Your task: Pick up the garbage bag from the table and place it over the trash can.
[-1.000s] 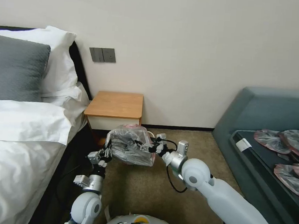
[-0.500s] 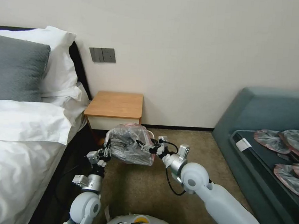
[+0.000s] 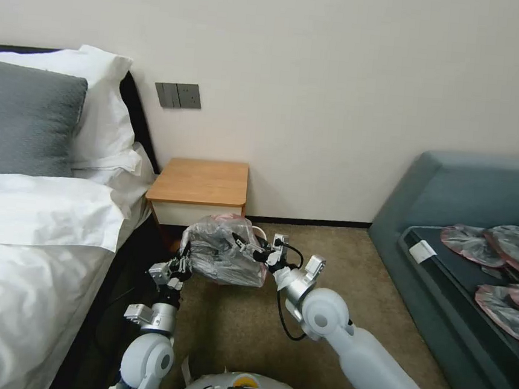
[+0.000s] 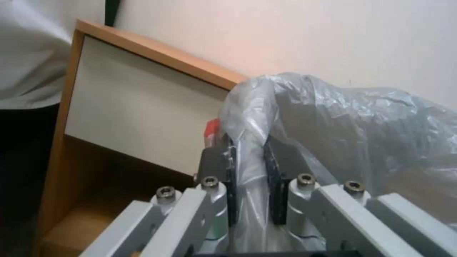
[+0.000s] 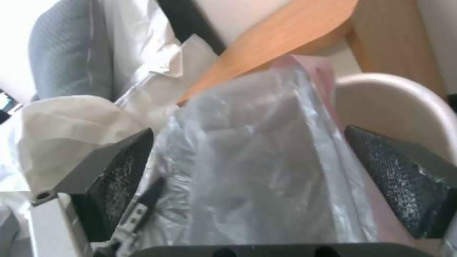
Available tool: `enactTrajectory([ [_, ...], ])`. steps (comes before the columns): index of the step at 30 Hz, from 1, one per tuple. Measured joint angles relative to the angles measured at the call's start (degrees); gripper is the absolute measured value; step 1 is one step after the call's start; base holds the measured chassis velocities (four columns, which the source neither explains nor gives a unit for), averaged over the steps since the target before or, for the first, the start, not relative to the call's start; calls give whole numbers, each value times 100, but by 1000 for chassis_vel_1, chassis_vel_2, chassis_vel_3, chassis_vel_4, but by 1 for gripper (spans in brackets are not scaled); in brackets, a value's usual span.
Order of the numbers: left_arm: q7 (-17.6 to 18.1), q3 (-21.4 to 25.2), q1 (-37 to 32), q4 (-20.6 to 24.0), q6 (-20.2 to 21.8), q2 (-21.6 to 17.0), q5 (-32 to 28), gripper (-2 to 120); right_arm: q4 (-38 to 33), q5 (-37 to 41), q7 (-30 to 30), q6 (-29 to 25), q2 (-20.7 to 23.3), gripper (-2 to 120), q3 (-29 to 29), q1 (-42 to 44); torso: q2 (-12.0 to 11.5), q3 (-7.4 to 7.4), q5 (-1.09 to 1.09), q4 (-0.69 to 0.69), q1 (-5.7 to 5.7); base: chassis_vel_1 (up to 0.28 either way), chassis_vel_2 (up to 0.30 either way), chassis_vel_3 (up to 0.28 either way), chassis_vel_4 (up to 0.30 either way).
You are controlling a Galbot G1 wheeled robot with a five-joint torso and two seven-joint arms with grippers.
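Left gripper: fingers closed to a narrow gap with a fold of the garbage bag pinched between the two dark pads, so it has a firm hold on the bag's near-left side. Right gripper: jaws spread wide, one textured pad on each side of the bag; the plastic bulges between them and neither pad can be seen pressing on it (contact at the pad faces cannot be told). In the head view the garbage bag sits as a crumpled grey mound low in front of the table, off its top, stretched between the left gripper on its left side and the right gripper reaching in from its right. The trash can shows in the right wrist view as a pale curved rim directly behind the bag, with the pinkish bag edge lying against it; in the head view the bag covers it almost wholly. Edges: the table's front corner stands just behind the bag, the bed and its dark frame close on the left arm's side. Open carpet lies to the right as far as the blue-grey sofa, which is well apart.
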State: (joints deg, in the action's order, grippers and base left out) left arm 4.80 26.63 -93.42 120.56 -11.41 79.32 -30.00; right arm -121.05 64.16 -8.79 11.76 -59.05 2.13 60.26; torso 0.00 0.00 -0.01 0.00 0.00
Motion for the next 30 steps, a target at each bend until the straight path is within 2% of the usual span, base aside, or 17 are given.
enactTrajectory([
  [8,3,2,-14,35,-4,-20,-33,10,119,-183,61,-53,11,99,-79,71,0,0,0,0,0,0,0,0,0],
  [10,4,4,-17,38,-6,-20,-36,10,130,-200,68,-62,13,94,-79,63,0,0,1,0,0,0,0,0,0],
  [11,4,4,-20,40,-9,-21,-38,10,135,-211,70,-66,13,88,-80,52,0,0,0,0,0,0,0,0,0],
  [12,4,4,-20,40,-9,-21,-38,10,135,-211,70,-66,13,88,-80,52,0,0,0,0,0,0,0,0,0],
  [15,6,5,-27,40,-18,-21,-48,10,149,-255,75,-70,17,72,-73,36,0,0,0,0,0,0,0,0,0],
  [17,7,5,-27,40,-20,-21,-52,10,154,-268,76,-72,17,69,-70,34,0,0,0,0,0,0,0,0,0],
  [20,12,4,-25,41,-23,-19,-63,10,162,-293,78,-85,13,54,-68,19,0,0,1,0,0,0,0,0,0],
  [21,12,4,-25,41,-23,-19,-63,10,162,-293,78,-85,13,54,-68,19,0,0,1,0,0,0,0,0,0],
  [24,13,5,-26,43,-25,-20,-67,10,163,-314,100,-100,20,39,-66,2,0,0,0,0,0,0,0,0,0],
  [26,14,6,-25,44,-26,-20,-68,10,163,-322,107,-105,21,35,-65,1,0,0,1,0,0,0,0,0,0],
  [30,14,6,-24,43,-26,-21,-70,10,171,-369,137,-125,24,19,-58,0,0,0,1,0,0,0,0,0,0],
])
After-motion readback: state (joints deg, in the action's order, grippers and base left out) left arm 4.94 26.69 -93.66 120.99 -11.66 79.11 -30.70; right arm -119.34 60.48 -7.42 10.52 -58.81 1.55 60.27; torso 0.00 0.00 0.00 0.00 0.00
